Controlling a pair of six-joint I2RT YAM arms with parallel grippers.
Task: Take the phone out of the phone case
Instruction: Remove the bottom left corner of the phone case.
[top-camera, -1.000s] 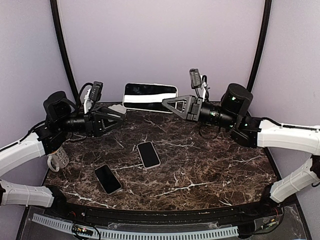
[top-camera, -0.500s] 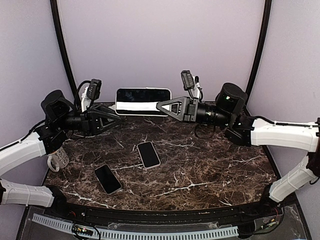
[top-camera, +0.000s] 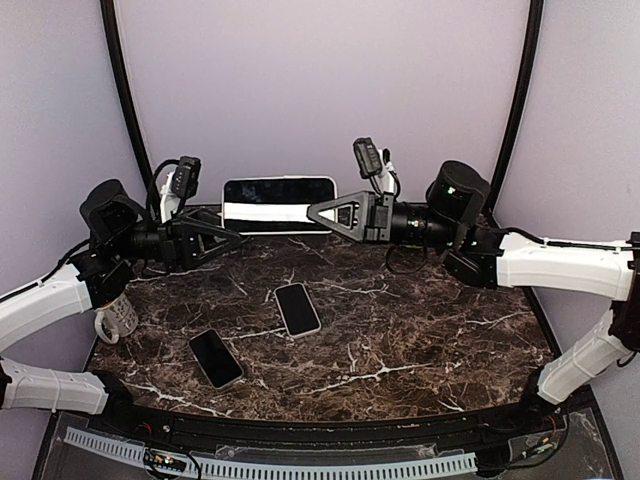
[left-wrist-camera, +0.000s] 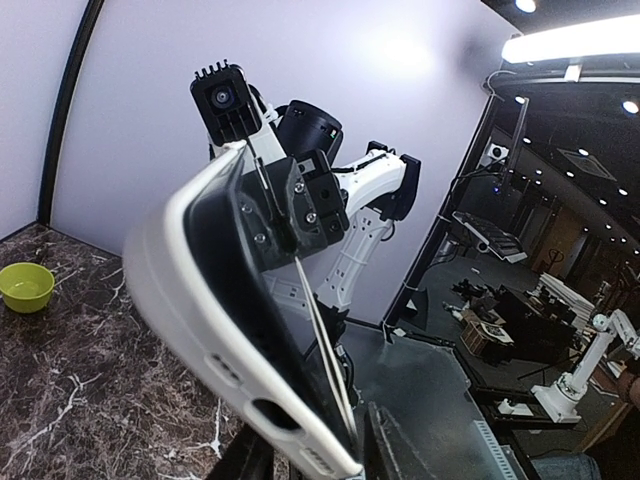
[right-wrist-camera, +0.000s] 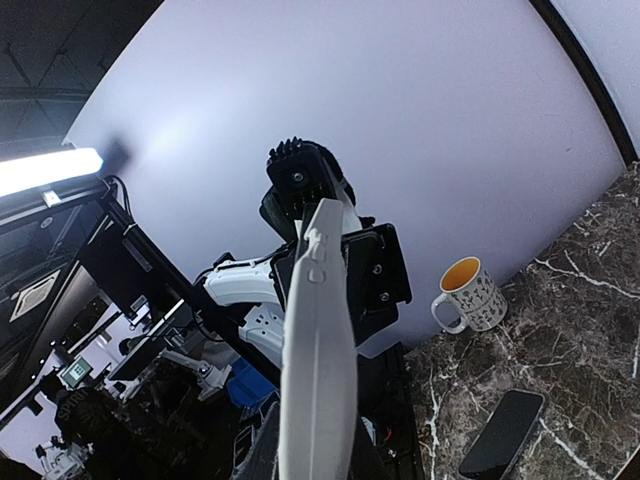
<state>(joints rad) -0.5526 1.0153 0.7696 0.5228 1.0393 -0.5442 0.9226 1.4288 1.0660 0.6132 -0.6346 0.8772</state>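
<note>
top camera overlooks the table (top-camera: 430, 335) from its near edge; left wrist camera (right-wrist-camera: 297, 176) and right wrist camera (left-wrist-camera: 226, 96) face each other, close, along the cased phone (top-camera: 278, 202).

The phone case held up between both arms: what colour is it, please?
White; the phone case shows best in the left wrist view.

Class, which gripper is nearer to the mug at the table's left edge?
Left. The left gripper is raised just right of the mug; the right gripper sits farther right, beyond the cased phone it holds.

case (top-camera: 262, 213) matt wht plastic | phone (top-camera: 278, 190) glossy blk | table (top-camera: 430, 325) polished marble
</note>
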